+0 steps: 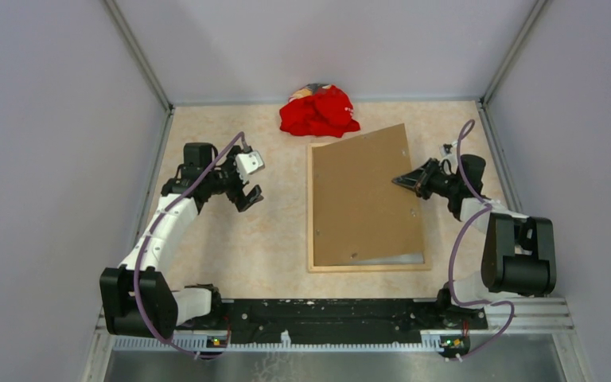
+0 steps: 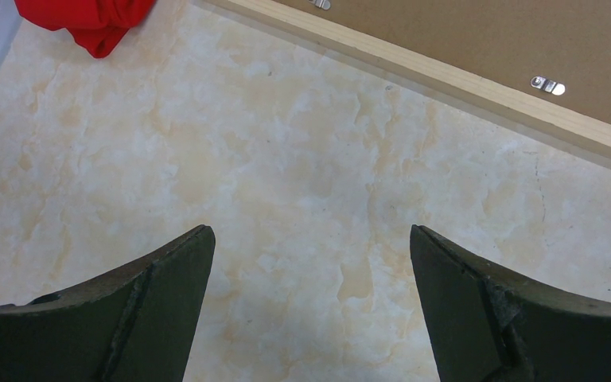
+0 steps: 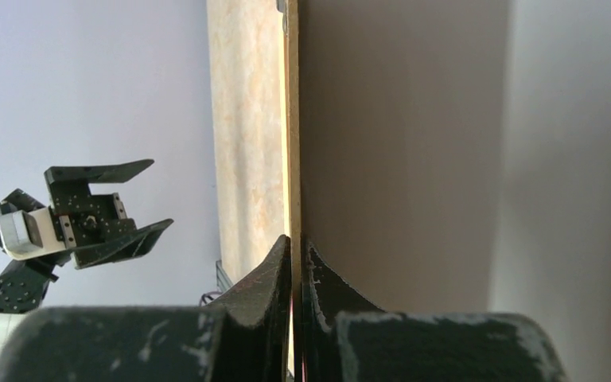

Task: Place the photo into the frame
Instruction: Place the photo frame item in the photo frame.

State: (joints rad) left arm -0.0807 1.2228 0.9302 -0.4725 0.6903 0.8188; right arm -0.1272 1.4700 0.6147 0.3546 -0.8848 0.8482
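Top external view, starting from the near edge: the two arm bases sit on a black rail [image 1: 350,318]. Just past it lies the frame [image 1: 366,267]. It is a thin rectangle of pale wood, flat on the table [image 1: 239,247], a bit right of the middle. The table is smooth and looks like cream marble with soft yellow patches. There is lots of bare room left of the frame. On its right there is only a narrow strip by the wall.

A brown board [image 1: 362,199] sits over the frame, turned crooked. Its far right corner pokes past the frame's far side. The board is flat, dull and very thin. A pale grey strip [image 1: 394,259] shows inside the frame at the board's near edge. I cannot tell if that is the photo.

The right gripper [image 1: 402,181] is pinched tight on the board's right edge. In the right wrist view, both fingers [image 3: 266,270] press that thin edge. The left gripper [image 1: 248,197] hangs over bare table left of the frame, jaws wide apart, holding nothing. The left wrist view shows small shiny metal clips [image 2: 547,85] on the board. Farthest away, a crumpled red cloth [image 1: 318,113] lies by the back wall.
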